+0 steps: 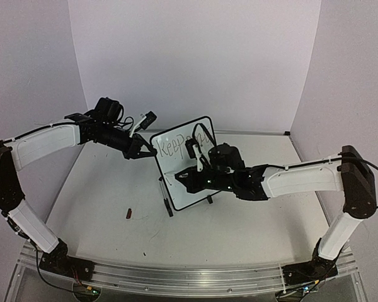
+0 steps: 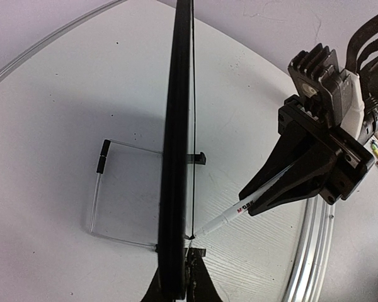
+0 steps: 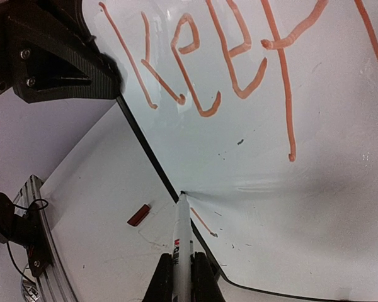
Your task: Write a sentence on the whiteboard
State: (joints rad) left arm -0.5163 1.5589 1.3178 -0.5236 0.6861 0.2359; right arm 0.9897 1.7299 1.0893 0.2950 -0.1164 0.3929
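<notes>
The whiteboard stands tilted in mid-table. In the left wrist view it shows edge-on. Red-orange handwriting reads "Keep", with a few further strokes to its right and a short stroke lower down. My left gripper is shut on the board's left edge; its fingers clamp the frame. My right gripper is shut on a white marker, and the marker's tip touches the board near its left edge. The marker also shows in the left wrist view, held by my right gripper.
A red marker cap lies on the table left of the board; it also shows in the right wrist view. The board's wire stand with a black tip reaches out behind it. A metal rail runs along the near table edge.
</notes>
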